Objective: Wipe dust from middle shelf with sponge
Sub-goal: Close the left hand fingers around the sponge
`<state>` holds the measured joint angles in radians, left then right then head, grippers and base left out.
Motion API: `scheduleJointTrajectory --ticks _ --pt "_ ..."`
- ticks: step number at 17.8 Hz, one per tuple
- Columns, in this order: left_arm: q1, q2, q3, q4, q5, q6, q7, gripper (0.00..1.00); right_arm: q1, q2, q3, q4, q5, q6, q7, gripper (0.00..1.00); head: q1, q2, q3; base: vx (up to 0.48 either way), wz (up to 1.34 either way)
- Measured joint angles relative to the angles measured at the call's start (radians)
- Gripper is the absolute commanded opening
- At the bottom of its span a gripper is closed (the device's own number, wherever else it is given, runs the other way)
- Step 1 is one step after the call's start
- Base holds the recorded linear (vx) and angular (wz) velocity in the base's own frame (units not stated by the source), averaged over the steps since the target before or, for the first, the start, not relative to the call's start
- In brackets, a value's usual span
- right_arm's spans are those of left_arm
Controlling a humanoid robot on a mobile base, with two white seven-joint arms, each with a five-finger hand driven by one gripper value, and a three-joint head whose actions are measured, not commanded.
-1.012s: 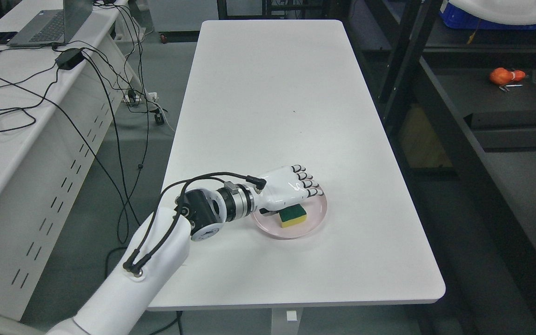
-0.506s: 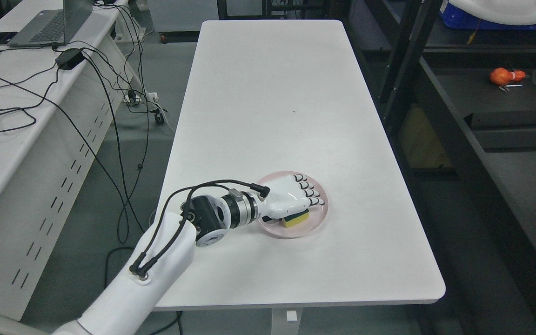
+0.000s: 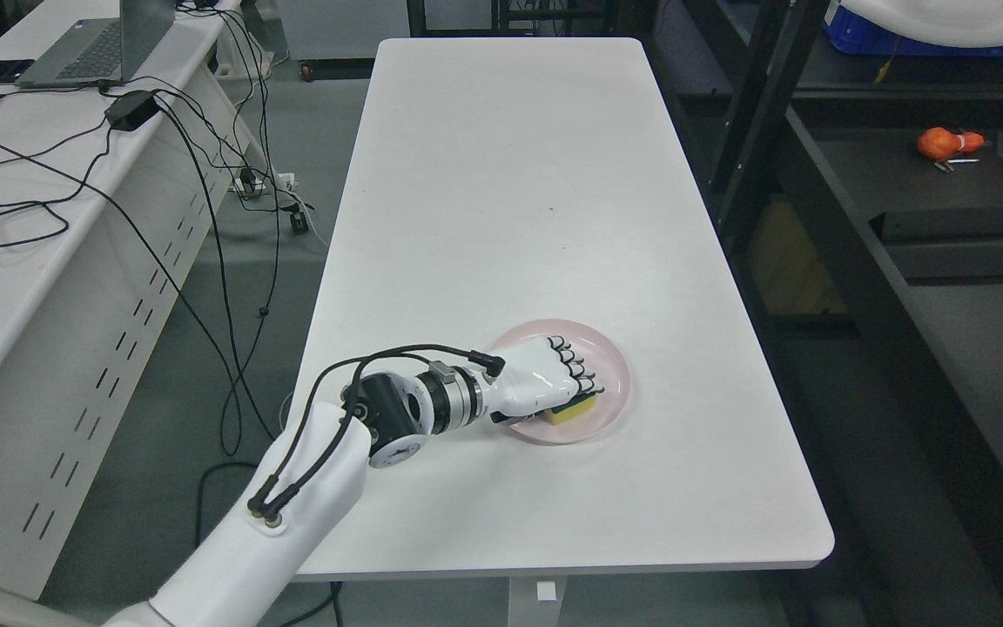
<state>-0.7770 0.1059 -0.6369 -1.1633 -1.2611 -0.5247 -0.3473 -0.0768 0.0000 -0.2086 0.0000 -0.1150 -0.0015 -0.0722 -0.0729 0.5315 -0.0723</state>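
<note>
A yellow sponge with a green scouring side (image 3: 578, 409) lies in a shallow pink plate (image 3: 616, 370) near the front of the white table (image 3: 501, 174). My left hand (image 3: 567, 383) reaches in from the lower left and lies on top of the sponge. Its fingers curl down over the sponge's far side, so only the sponge's near right corner shows. The dark shelf unit (image 3: 945, 200) stands to the right of the table, apart from the hand. The right arm is out of the picture.
An orange object (image 3: 945, 141) lies on a dark shelf at the right. Black upright posts (image 3: 750, 131) stand beside the table's right edge. A second desk with a laptop (image 3: 92, 43) and trailing cables (image 3: 205, 218) is on the left.
My left hand has come down onto the sponge and its fingers have curled over it. The plate with the sponge has slid a little to the right.
</note>
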Motion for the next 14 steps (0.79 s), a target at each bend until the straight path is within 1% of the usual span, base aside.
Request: scheduleJointTrajectory --ticks 3,8,10,11,13,14 --pt "0.002 0.000 0.001 0.004 0.012 -0.010 -0.007 0.57 0.000 0.000 0.000 0.000 0.000 0.000 0.000 1.00 0.0000 0.000 0.000 0.000 0.00" --pt "0.003 0.000 0.007 0.008 0.068 -0.020 -0.030 0.28 0.000 0.000 0.000 0.000 0.000 0.000 0.000 1.00 0.0000 0.000 0.000 0.000 0.00" --pt "0.002 0.000 0.013 0.010 0.109 -0.027 -0.033 0.13 0.000 0.000 0.000 0.000 0.000 0.000 0.000 1.00 0.0000 0.000 0.000 0.000 0.00" --pt "0.002 0.000 0.017 0.010 0.128 -0.038 -0.040 0.01 0.000 0.000 0.000 0.000 0.000 0.000 0.000 1.00 0.0000 0.000 0.000 0.000 0.00" --pt "0.002 0.001 0.030 0.014 0.169 -0.074 -0.063 0.01 0.000 0.000 0.000 0.000 0.000 0.000 0.000 1.00 0.0000 0.000 0.000 0.000 0.00" --pt "0.002 0.001 0.037 0.017 0.184 -0.089 -0.072 0.16 0.000 0.000 0.000 0.000 0.000 0.000 0.000 1.00 0.0000 0.000 0.000 0.000 0.00"
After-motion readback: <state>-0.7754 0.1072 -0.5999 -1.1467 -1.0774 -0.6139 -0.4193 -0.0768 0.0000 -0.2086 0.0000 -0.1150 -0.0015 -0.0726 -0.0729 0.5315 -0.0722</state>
